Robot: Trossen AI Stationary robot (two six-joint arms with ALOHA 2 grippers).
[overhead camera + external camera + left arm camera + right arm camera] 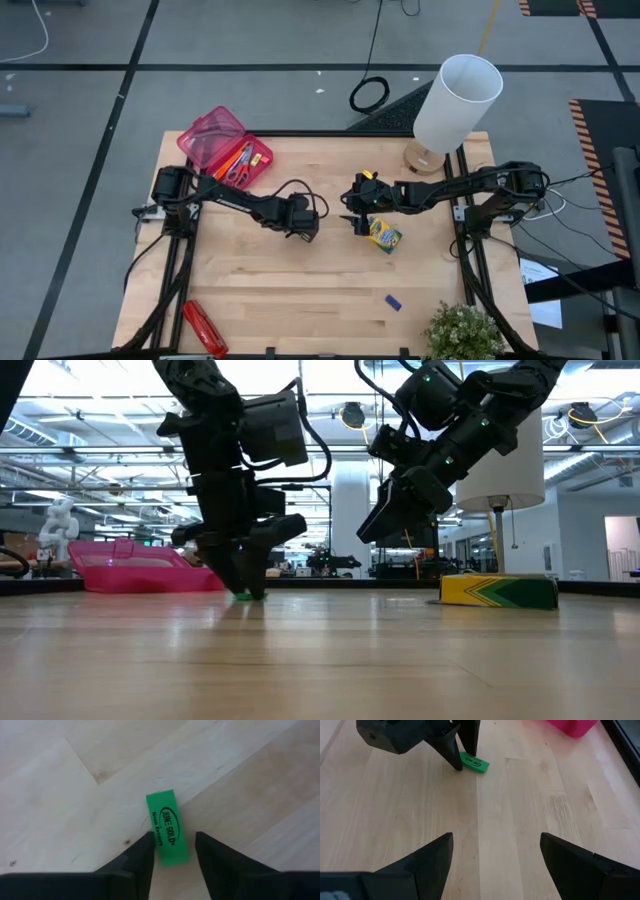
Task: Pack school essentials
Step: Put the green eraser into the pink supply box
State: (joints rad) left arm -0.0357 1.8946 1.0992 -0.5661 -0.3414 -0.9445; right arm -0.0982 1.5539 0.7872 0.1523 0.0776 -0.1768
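A small green eraser (pixel 167 827) lies flat on the wooden table, also in the right wrist view (pixel 475 763). My left gripper (pixel 172 851) points down at it near the table's middle (pixel 302 226), open, with a finger on either side of one end of the eraser. My right gripper (pixel 495 855) hangs wide open above the table (pixel 358 216), holding nothing, just left of the green-yellow crayon box (pixel 384 236), which lies flat. An open pink case (pixel 222 148) at the far left holds scissors and pens. My left gripper comes from above, fingers pointing down and straddling one end (pixel 172 857) of the eraser across its length. One finger (pixel 146 851) meets the eraser's edge and a gap shows at the other; whether it touches, I cannot tell. The eraser lies flat on the table.
A blue eraser (pixel 393 302) lies near the front right. A long red stapler-like object (pixel 203 328) sits at the front left corner. A white lamp (pixel 452 103) stands at the far right, and a plant (pixel 463 335) at the front right corner.
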